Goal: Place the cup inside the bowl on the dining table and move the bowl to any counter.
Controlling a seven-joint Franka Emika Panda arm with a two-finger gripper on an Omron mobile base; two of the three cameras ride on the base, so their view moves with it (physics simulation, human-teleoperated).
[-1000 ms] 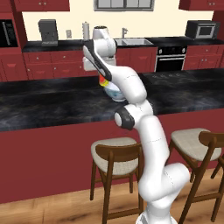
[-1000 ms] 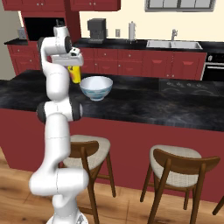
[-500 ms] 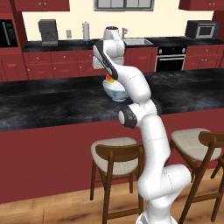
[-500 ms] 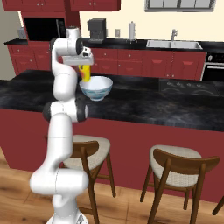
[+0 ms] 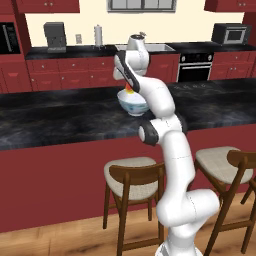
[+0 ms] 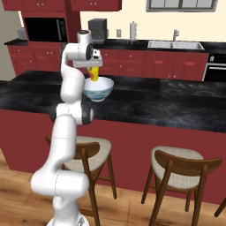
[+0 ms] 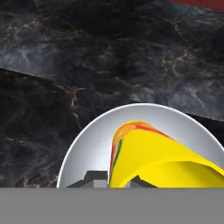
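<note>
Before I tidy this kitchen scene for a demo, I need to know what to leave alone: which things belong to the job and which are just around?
Part of the job:
cup, held in the hand above the bowl
bowl
dining table
counter

Just around:
stools
coffee machine
microwave
oven
paper towel roll
</note>
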